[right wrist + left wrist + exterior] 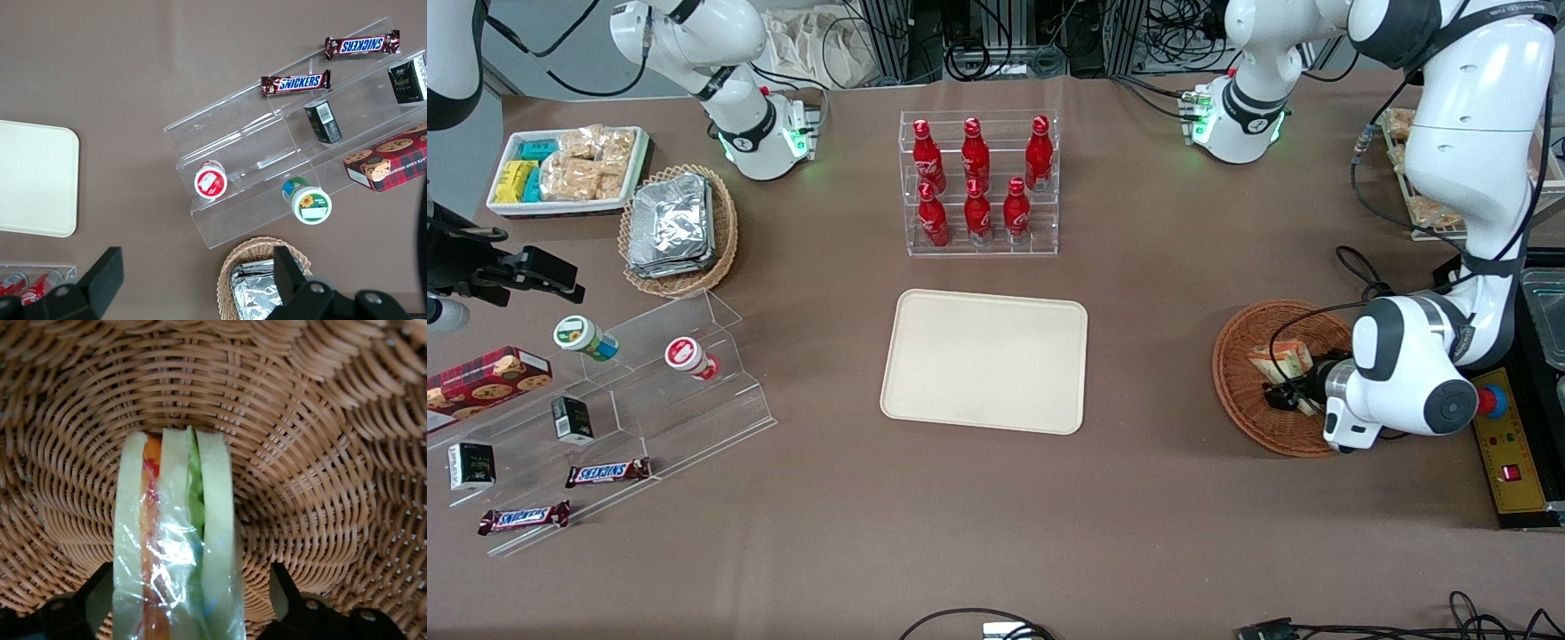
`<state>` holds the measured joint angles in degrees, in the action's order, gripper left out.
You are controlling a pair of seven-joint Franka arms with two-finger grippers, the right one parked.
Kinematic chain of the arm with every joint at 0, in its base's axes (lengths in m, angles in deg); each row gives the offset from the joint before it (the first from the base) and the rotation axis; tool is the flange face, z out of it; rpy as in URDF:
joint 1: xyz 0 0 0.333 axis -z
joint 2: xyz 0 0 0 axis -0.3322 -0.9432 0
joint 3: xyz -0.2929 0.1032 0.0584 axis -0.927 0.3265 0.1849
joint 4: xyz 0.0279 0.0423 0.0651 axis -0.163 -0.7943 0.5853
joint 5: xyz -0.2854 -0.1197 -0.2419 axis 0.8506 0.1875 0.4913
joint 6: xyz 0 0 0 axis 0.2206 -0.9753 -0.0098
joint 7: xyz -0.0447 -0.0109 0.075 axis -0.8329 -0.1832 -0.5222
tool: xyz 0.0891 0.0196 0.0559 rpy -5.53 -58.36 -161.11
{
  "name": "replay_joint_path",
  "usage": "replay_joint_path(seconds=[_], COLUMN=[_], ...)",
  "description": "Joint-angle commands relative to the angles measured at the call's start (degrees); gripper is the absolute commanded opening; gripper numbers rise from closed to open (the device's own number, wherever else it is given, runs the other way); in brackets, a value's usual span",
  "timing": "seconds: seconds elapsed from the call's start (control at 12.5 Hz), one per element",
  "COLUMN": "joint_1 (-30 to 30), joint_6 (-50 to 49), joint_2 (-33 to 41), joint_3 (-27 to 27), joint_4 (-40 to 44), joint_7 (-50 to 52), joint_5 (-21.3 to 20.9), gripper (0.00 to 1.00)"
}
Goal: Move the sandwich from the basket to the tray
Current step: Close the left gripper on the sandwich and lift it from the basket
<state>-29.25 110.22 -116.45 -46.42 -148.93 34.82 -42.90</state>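
The sandwich (1279, 360) is a plastic-wrapped wedge of pale bread with orange-red and green filling, standing on edge in the round reddish-brown wicker basket (1232, 382) toward the working arm's end of the table. In the left wrist view the sandwich (175, 540) stands upright on the basket's woven floor (320, 473). My left gripper (1285, 391) is down inside the basket, open, with its fingers on either side of the sandwich (190, 597). One fingertip (100, 590) is against the wrap; wicker shows between the other and the bread. The cream-beige tray (984, 360) lies bare at the table's middle.
A clear rack of red bottles (978, 182) stands farther from the front camera than the tray. A clear stepped shelf (649, 391) with cups and snack bars, a tan basket of foil packets (676, 227) and a white tub (569, 169) lie toward the parked arm's end. A yellow control box (1507, 453) sits beside the basket.
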Motion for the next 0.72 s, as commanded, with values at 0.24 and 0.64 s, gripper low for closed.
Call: replay_joint_path(seconds=[0.24, 0.64], joint_1=[-0.2, 2.2], joint_6=[-0.2, -3.4], joint_2=[3.3, 7.8], joint_3=[-0.4, -1.3], joint_4=[-1.7, 0.0], joint_7=[0.1, 0.5], joint_5=[0.2, -0.2], gripper=[0.25, 0.01])
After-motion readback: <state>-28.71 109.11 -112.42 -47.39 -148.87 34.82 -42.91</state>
